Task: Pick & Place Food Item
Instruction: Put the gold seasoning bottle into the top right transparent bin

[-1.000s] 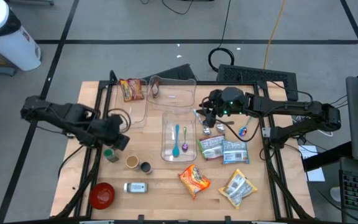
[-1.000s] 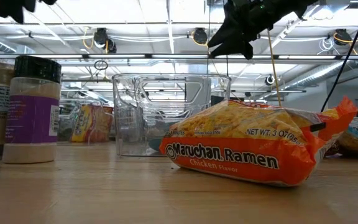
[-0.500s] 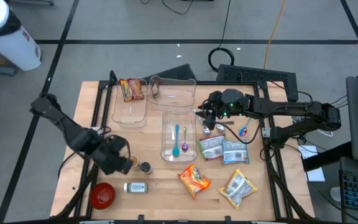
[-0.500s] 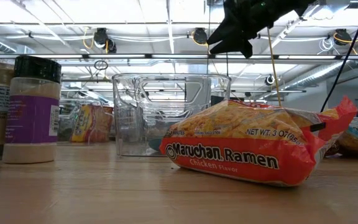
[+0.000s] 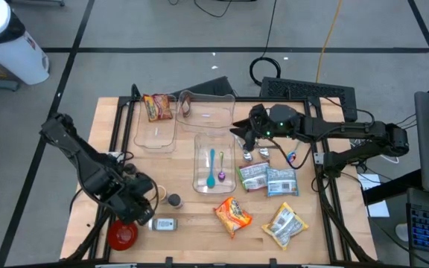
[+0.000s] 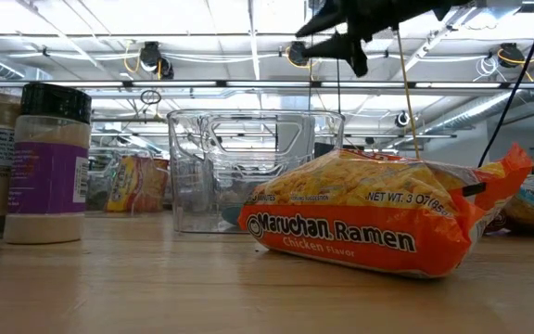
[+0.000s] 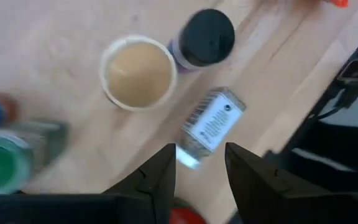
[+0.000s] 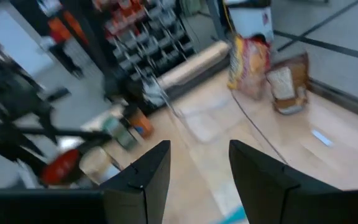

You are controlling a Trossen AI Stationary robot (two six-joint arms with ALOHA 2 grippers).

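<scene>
While sweeping across the counter (image 5: pixel 199 240) from its mid-left side, brings the left hand (image 5: pixel 136 207) down to the near-left corner, no longer back by the clear bins. Hangs it there over the cluster of small jars, just beside the red bowl (image 5: pixel 122 233). Leaves its fingers (image 7: pixel 160 171) parted with nothing between them, pointing at the shaker jar (image 7: pixel 211 126) lying on its side. Shows a tan-topped cup (image 7: pixel 138 71) and a black-lidded jar (image 7: pixel 209 37) just beyond that.

Tips the right hand (image 5: pixel 243 135) upward meanwhile, though without leaving its place at the far right corner of the long clear tray (image 5: pixel 198 141). Keeps it high above the counter, fingers (image 8: pixel 148 177) likewise apart and empty, looking across toward the far packets.

Suggests the left side as the working one, with the lying shaker jar as the likely pick. Calls next for a straight descent and a squeeze across the jar's round body. Leaves the ramen packet (image 5: pixel 233 214) untouched, near the front edge, well apart from both hands.
</scene>
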